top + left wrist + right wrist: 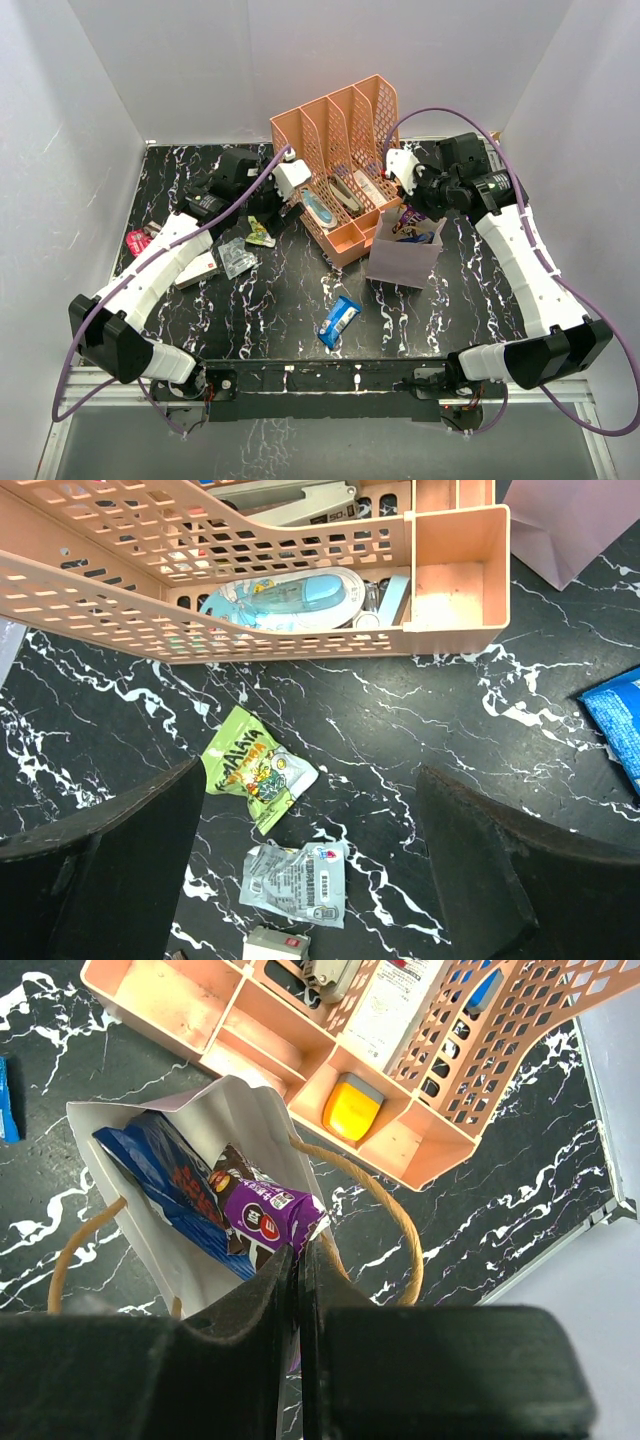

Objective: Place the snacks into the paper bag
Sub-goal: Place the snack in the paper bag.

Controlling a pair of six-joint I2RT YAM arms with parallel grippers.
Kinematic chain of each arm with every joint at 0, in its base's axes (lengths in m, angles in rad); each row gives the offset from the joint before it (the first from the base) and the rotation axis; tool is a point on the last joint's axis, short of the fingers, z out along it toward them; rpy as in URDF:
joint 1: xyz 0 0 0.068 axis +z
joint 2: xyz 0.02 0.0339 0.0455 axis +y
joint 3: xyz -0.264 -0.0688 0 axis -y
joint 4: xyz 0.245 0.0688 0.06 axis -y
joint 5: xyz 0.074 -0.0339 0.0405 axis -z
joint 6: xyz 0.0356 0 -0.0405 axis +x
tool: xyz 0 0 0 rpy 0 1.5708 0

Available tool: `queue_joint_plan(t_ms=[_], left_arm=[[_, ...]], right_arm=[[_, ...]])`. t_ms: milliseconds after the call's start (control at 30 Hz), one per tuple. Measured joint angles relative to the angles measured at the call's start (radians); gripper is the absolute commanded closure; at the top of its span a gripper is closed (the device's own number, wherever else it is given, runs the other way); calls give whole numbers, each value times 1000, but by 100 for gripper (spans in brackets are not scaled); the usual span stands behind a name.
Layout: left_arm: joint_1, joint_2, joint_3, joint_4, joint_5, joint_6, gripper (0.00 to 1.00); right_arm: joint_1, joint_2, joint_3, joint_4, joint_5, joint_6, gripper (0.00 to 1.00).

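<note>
Right end effector [300, 1252] closed, glossy purple snack [265, 1218]

Table [280, 320] holds organiser [340, 170], paper bag [400, 264], snacks [339, 321], perhaps a pink packet [139, 239].

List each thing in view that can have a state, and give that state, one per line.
Paper bag: upright, mouth open, partly filled.
Purple packet: inside the bag.
Dark blue crisp bag: inside the bag.
Green packet: lying outside the bag.
Blue-white bar: lying outside the bag.
Left end effector: open, empty.
Right end effector: shut.
</note>
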Motion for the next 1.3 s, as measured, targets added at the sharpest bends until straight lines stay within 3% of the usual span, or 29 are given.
queue_joint_plan(t_ms=[600,1167,1300], left_arm=[[0,0,-5,7,16,0,13],[0,0,-5,7,20,7,12],[0,0,-5,7,26,8,12]], right_arm=[[0,0,69,36,-41,45,92],[0,43,32,47,-57,40,91],[0,68,13,49,-56,40,84]])
